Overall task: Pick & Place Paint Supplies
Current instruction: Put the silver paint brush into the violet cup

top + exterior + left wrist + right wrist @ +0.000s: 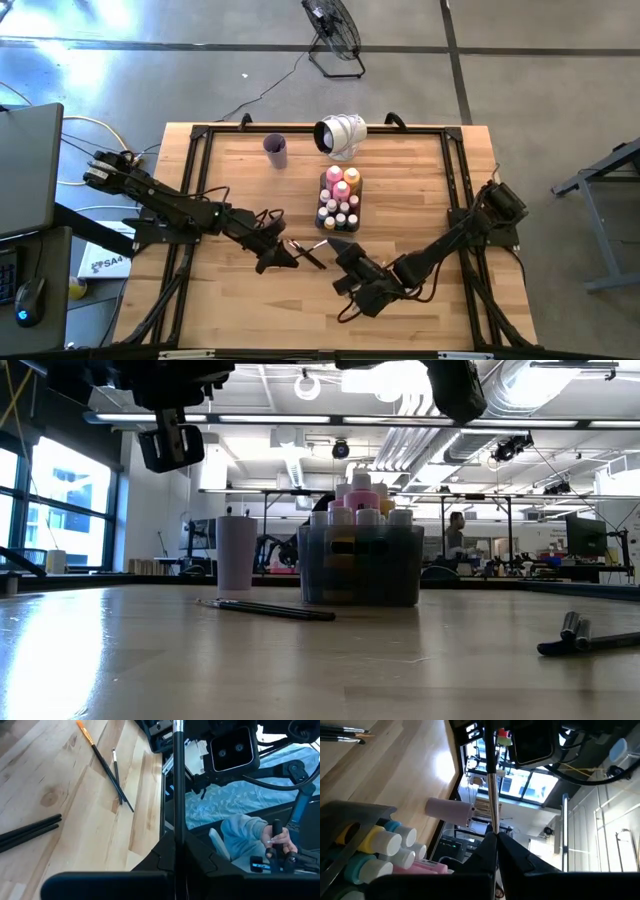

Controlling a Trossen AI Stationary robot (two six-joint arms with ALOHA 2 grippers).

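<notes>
A clear grey tray (322, 198) (360, 575) in the table's middle holds upright paint bottles (341, 192) (375, 845), pink and orange ones behind small white-capped ones. Two thin brushes (107, 770) (270, 608) lie flat on the wood in front of it. Another dark pair (580, 635) (30, 830) lies nearer the near edge. My left gripper (283, 258) (177, 845) and right gripper (340, 247) (492, 840) hover near the near side of the tray. Each is shut on the same brush. My left gripper pinches the handle of a thin dark brush (177, 820) between its two fingers. The brush runs on straight ahead along the fingers, off the table; its far end is out of the picture. My right gripper pinches the same brush by its bristle end. The brush and its silver ferrule (490, 775) stick straight out ahead, along the fingers, clear of the table.
A lilac cup (275, 150) (237, 555) (450, 810) stands left of the tray, toward the far edge. A white object (340, 135) lies at the far edge. Black frame rails (195, 160) run along the table's sides. A person (250, 832) sits beyond the table.
</notes>
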